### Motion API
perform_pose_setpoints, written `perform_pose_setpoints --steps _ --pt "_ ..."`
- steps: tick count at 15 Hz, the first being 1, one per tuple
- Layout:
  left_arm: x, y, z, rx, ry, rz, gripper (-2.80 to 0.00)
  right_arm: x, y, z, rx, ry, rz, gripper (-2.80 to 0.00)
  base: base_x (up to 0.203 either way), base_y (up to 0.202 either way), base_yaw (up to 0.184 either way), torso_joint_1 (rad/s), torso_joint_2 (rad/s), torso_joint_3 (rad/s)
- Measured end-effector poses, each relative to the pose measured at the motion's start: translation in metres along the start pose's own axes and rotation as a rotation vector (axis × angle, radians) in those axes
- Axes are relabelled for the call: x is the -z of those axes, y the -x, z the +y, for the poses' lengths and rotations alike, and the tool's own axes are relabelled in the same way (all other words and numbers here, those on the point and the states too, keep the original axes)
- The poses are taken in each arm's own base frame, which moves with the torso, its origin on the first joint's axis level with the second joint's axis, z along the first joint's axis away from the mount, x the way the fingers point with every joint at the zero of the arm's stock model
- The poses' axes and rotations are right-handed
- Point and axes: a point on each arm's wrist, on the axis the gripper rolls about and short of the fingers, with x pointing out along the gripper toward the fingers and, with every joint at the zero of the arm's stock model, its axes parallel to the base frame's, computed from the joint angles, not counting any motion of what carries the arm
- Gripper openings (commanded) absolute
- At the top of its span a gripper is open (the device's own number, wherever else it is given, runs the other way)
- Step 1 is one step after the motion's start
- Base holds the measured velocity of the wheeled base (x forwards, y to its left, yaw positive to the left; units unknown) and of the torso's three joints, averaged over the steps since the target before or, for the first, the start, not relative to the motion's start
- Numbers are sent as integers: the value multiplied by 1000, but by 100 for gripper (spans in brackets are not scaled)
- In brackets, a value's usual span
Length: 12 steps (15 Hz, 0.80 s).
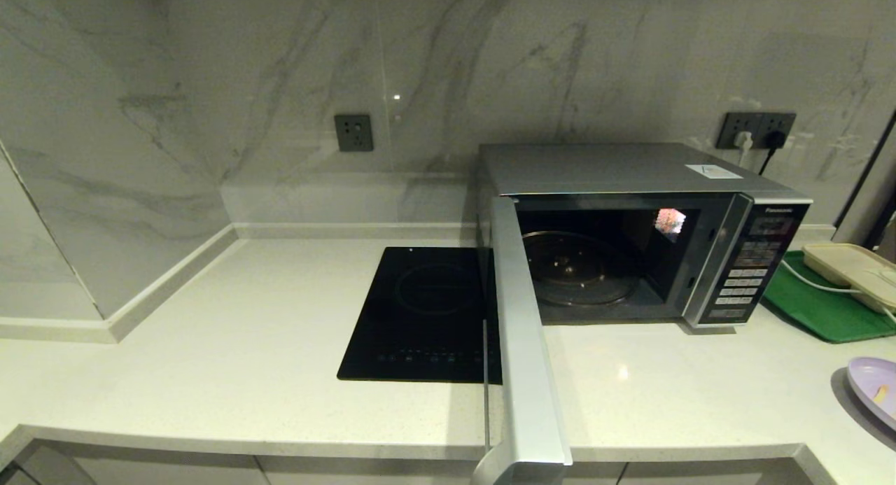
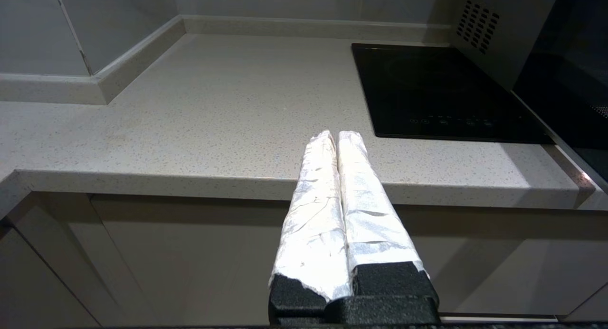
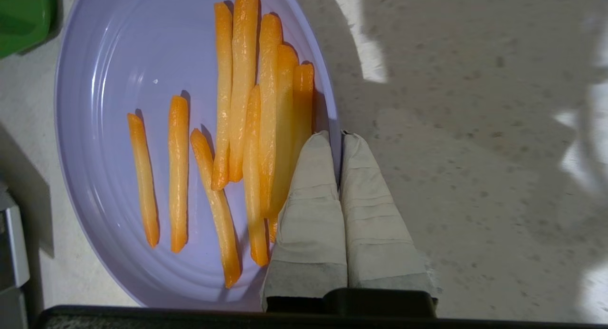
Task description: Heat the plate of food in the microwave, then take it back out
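Note:
The lavender plate of food point(image 3: 104, 129) carries several orange-yellow fries point(image 3: 247, 106). My right gripper point(image 3: 339, 136) is shut on its rim, one finger inside the plate and one outside. In the head view only the plate's edge point(image 1: 871, 380) shows at the far right over the counter, casting a shadow; the right arm itself is out of that view. The silver microwave point(image 1: 630, 170) stands at the back right with its door point(image 1: 521, 331) swung wide open toward me and its glass turntable point(image 1: 577, 268) bare. My left gripper point(image 2: 337, 135) is shut on nothing, parked in front of the counter's front edge.
A black glass hob point(image 1: 427, 310) lies left of the microwave, partly behind the open door. A green tray point(image 1: 812, 303) with a beige lidded container point(image 1: 850, 271) and a white cable sits right of the microwave. Marble walls close the back and left.

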Motion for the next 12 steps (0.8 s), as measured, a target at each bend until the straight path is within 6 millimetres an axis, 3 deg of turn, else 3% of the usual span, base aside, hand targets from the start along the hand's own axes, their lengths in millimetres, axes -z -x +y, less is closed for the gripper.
perform_pose_setpoints --steps 12 --pt "0 0 0 1 0 0 -280 -7 -14 -3 -51 98 -48 -280 0 0 0 0 0 0"
